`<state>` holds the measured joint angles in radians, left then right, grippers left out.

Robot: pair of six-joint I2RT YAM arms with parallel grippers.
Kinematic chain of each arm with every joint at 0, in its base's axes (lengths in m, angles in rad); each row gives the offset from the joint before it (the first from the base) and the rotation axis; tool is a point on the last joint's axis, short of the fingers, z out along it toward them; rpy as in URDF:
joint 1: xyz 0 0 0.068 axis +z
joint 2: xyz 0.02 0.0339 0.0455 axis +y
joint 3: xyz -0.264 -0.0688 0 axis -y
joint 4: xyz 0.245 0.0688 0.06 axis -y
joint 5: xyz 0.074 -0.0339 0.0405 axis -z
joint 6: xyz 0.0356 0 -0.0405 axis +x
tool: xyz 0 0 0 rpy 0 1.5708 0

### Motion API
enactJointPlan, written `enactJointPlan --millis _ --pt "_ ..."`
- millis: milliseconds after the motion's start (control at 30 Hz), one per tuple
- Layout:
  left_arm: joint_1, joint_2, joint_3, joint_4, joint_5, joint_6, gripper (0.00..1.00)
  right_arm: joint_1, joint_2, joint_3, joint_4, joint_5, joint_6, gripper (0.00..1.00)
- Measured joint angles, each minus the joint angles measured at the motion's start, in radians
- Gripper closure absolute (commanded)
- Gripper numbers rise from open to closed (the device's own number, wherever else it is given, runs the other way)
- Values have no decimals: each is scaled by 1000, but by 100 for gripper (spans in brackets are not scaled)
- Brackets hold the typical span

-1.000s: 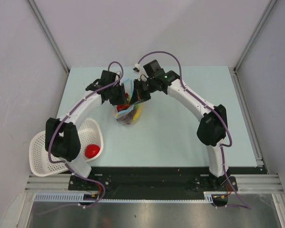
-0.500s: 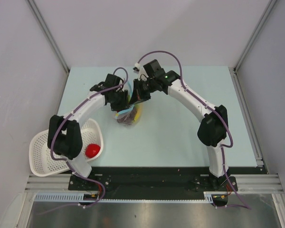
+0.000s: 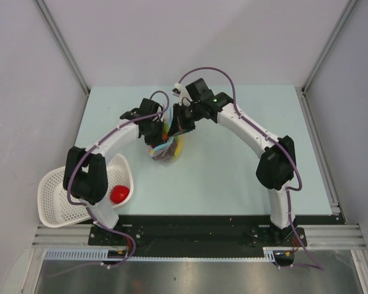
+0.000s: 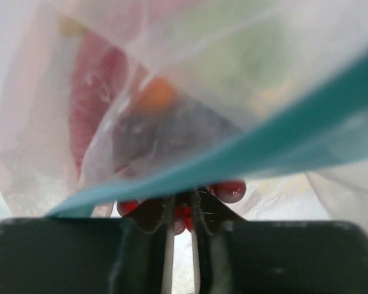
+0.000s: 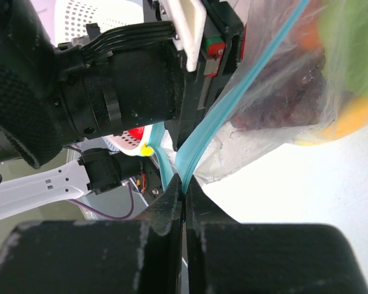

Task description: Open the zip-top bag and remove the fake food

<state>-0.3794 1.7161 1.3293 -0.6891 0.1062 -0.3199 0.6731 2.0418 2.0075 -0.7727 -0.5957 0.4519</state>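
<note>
The zip-top bag (image 3: 166, 149) hangs mid-table with its teal zip strip (image 5: 245, 86) pulled apart. My right gripper (image 5: 184, 187) is shut on one lip of that strip and holds the bag (image 5: 257, 141) up. My left gripper (image 4: 184, 211) reaches into the mouth under the zip strip (image 4: 245, 156). Its jaws are closed down on shiny red beads of the grape bunch (image 4: 230, 190). Through the plastic I see more fake food: an orange ball (image 4: 156, 95), a green oval (image 5: 349, 43) and a yellow piece (image 5: 346, 119). From above, the left gripper (image 3: 157, 130) and right gripper (image 3: 179, 125) meet over the bag.
A white mesh basket (image 3: 52, 199) sits at the near left edge, partly under the left arm, with a red round piece (image 3: 119, 195) in it. Grey walls close in the pale table (image 3: 245, 171) at the back and on both sides.
The left gripper has moved down, deeper into the bag's mouth, and its jaws have closed in. The right gripper has kept its hold on the zip strip.
</note>
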Motion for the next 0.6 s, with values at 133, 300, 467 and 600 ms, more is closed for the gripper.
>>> enactJointPlan --millis 133,300,467,600 --pt "-2 -22 -5 -12 -10 8 100 0 -8 -11 7 0 0 100" --pt "-4 -68 -2 -43 -25 7 100 -1 -17 -21 14 0 0 100" --pt "-5 -130 32 -79 -26 -2 100 -1 -24 -31 19 1 -1 100" --pt "-5 -203 66 -84 -28 -14 100 -1 -26 -37 24 1 -1 100"
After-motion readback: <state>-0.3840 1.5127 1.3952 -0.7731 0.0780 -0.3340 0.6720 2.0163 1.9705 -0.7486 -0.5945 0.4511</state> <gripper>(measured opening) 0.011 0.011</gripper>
